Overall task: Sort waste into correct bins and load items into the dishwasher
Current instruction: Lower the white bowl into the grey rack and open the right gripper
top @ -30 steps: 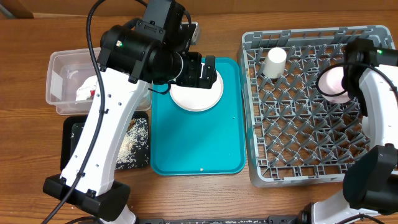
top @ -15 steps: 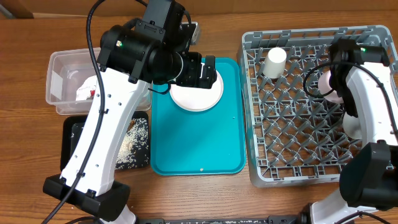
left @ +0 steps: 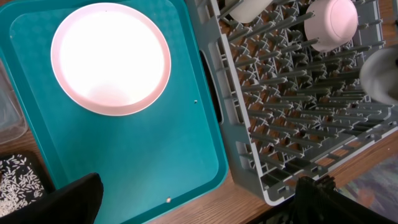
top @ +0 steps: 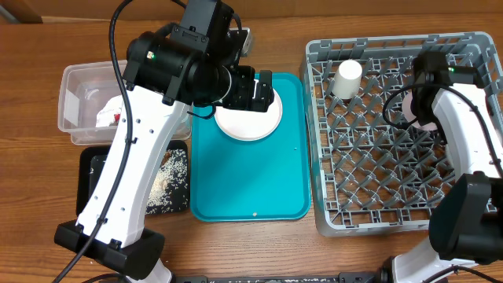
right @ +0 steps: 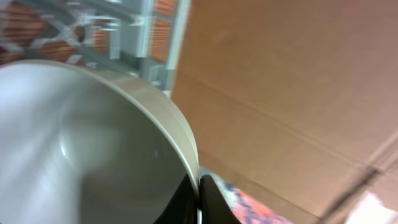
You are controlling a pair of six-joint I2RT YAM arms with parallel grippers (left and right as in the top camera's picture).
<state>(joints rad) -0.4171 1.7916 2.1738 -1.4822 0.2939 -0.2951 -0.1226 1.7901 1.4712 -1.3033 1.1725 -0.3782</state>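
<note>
Placement of the small round bowl (right: 93,143), greyish white, into the large square grey plastic dish rack (top: 330,196) is judged to be the step in hand. The bowl's rim is pinched between the closed fingers of the right gripper (right: 199,190), and the bowl is held over the rack's far right part. In the overhead view it is largely hidden under the arm.

It is recommended that the bowl be lowered tilted, so that its wall is taken between two rows of pegs. The grip should be released only once the bowl is borne by the rack. Clearance from the small white cylindrical cup (top: 346,77), standing in the rack's far left corner, should be kept.

The left gripper (top: 255,90) is held wide open and empty above the round white plate (top: 250,122), which lies untouched on the teal serving tray (top: 251,181).

Compared with the earlier overhead frame, the right wrist is found shifted leftward over the rack. The bowl, then partly exposed, is now mostly covered. No change is noted in the left arm, plate or cup.
</note>
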